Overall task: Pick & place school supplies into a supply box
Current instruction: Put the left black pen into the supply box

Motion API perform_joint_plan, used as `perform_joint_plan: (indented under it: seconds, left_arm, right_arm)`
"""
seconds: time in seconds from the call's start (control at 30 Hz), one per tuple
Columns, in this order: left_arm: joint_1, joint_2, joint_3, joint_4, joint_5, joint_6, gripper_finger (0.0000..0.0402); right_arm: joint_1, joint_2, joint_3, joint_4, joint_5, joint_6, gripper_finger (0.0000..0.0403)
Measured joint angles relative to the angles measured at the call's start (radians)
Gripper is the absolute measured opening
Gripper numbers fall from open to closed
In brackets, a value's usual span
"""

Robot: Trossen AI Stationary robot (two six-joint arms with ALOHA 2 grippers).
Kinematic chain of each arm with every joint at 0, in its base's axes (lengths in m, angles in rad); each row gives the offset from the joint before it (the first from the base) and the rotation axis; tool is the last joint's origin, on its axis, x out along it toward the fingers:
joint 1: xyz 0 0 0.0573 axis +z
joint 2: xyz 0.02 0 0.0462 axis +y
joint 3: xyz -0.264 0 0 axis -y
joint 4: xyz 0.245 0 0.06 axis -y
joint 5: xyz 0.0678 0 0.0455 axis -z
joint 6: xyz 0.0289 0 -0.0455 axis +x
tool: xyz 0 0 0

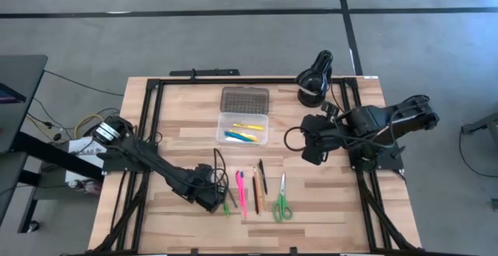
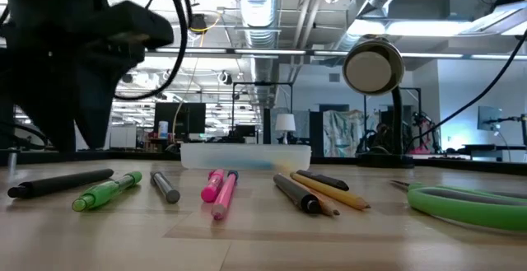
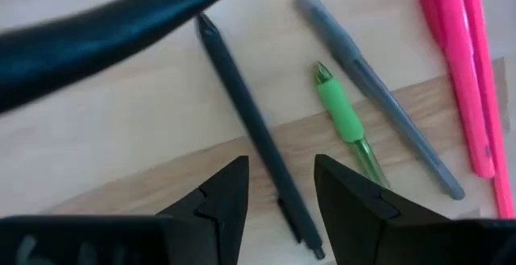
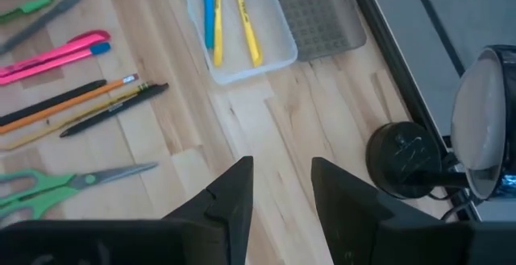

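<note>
Left gripper (image 1: 212,199) hangs low over the near-left part of the table (image 1: 187,116), fingers apart, at the left end of the row of supplies. Just beside it to its right lie a green pen (image 1: 226,205), a pink marker (image 1: 241,194), pencils (image 1: 255,190), a black pen (image 1: 263,176) and green-handled scissors (image 1: 282,201). The supply box (image 1: 243,128) sits well beyond it, open, with yellow and blue pens inside and its grey lid (image 1: 244,99) touching the far edge. The right gripper (image 1: 311,151) waits near the box's right side, beside a black lamp (image 1: 314,81).

From table height, the dark arm (image 2: 74,49) looms at the left; the green pen (image 2: 107,191), pink marker (image 2: 216,190) and scissors (image 2: 469,203) lie in front, the box (image 2: 245,155) behind them.

In the left wrist view, the parted fingers (image 3: 222,204) straddle a black pen (image 3: 254,132), apparently without touching it, though that is hard to judge. The green pen (image 3: 343,116) and a grey pen (image 3: 375,92) lie just beside, pink marker (image 3: 451,64) farther.

In the right wrist view, its fingers (image 4: 230,192) stand apart over bare wood, with the box (image 4: 238,23) ahead.
</note>
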Motion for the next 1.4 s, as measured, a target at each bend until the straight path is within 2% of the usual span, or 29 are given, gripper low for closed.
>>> perform_joint_plan:
  seconds: [0.7,1.07,1.4]
  left_arm:
    - [-0.008,0.038,-0.005,-0.004,-0.017,-0.035,0.0137]
    - [-0.016,0.116,0.002,0.061,0.004,-0.032,0.0137]
    - [-0.019,0.124,0.003,0.024,0.046,0.008,0.0137]
  right_arm:
    - [0.022,-0.013,0.0,-0.03,0.023,0.013,0.0123]
    - [0.024,-0.012,0.0,-0.045,0.023,0.012,0.0123]
    - [0.023,-0.012,0.0,-0.045,0.022,0.011,0.0123]
